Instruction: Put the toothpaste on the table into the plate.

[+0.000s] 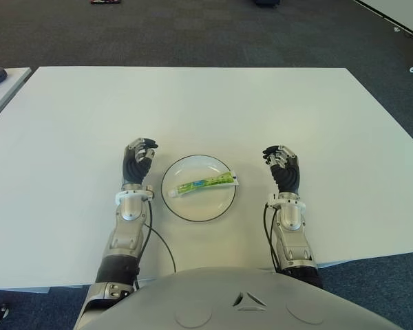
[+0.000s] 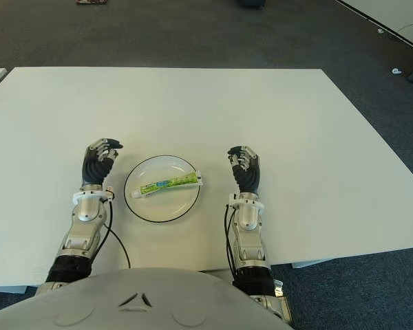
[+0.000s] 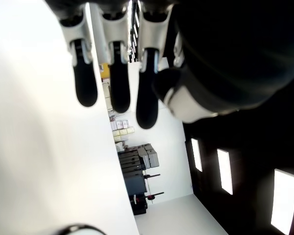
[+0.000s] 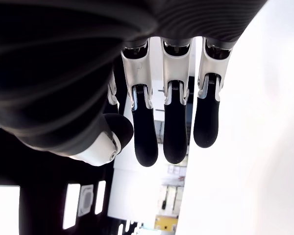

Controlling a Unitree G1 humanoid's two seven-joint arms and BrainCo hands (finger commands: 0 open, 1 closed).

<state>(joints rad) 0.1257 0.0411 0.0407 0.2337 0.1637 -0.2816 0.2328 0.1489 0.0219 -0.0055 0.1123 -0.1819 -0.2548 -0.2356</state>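
A green and white toothpaste tube (image 1: 205,183) lies slantwise inside the round white plate (image 1: 220,205) with a dark rim, near the front middle of the white table (image 1: 193,103). My left hand (image 1: 139,159) shows just left of the plate, its fingers relaxed and holding nothing. On the plate's right side is my right hand (image 1: 281,164), also relaxed and empty. In the wrist views the left fingers (image 3: 115,83) and the right fingers (image 4: 171,132) hang loosely with nothing between them.
A second white table edge (image 1: 3,86) with a dark object on it shows at the far left. Grey carpet (image 1: 193,31) surrounds the table. The plate's rim (image 3: 76,229) peeks into the left wrist view.
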